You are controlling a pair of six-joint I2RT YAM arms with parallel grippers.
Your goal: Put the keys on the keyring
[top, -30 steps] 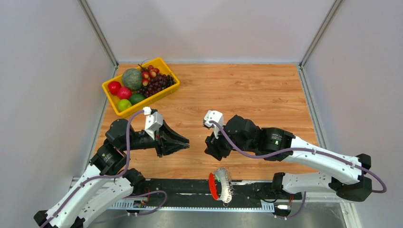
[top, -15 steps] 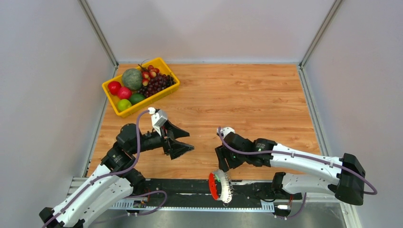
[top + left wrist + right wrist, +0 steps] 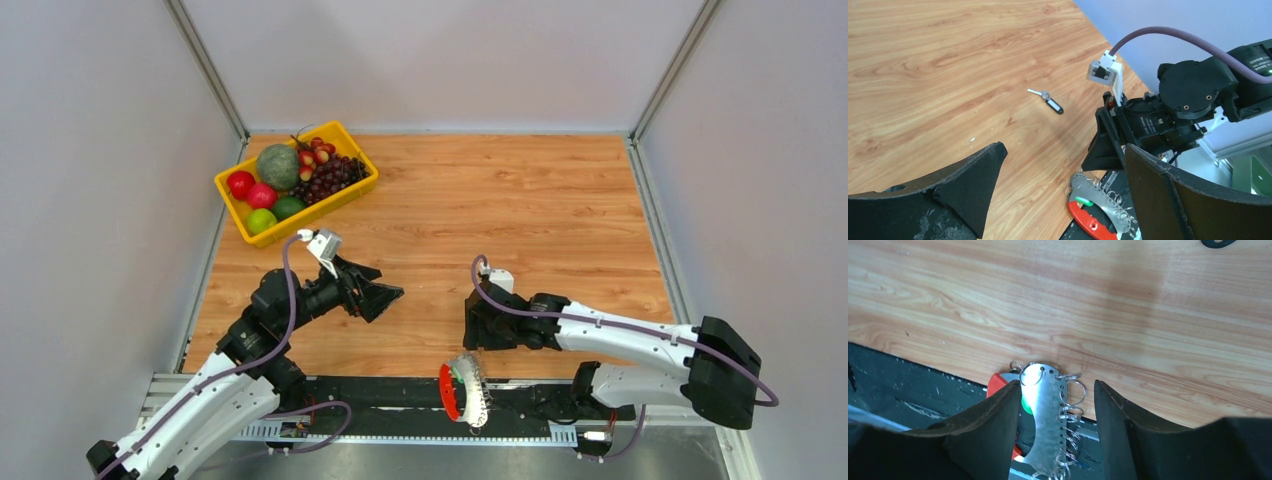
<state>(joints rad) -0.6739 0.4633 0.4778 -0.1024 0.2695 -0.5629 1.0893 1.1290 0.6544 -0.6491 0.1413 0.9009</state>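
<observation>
A tiny silver key with a dark head [image 3: 1048,102] lies flat on the wooden table, out beyond my left gripper [image 3: 1065,150] and apart from it. That gripper [image 3: 385,298] is open wide and empty. The keyring [image 3: 463,390] stands at the table's near edge: a grey serrated plate [image 3: 1048,410] with several wire rings, a red tag [image 3: 1093,225] and a green bit. My right gripper [image 3: 1058,386] hangs over it, open, one finger on each side of the plate with gaps showing. In the top view the right gripper [image 3: 478,335] is just above the keyring.
A yellow basket [image 3: 352,188] of fruit sits at the far left of the table. A black rail [image 3: 380,392] runs along the near edge under the keyring. Grey walls close in the left, right and back.
My left jaws have opened wide and the arm has shifted slightly. My right gripper has dropped toward the near edge and now straddles the keyring.
</observation>
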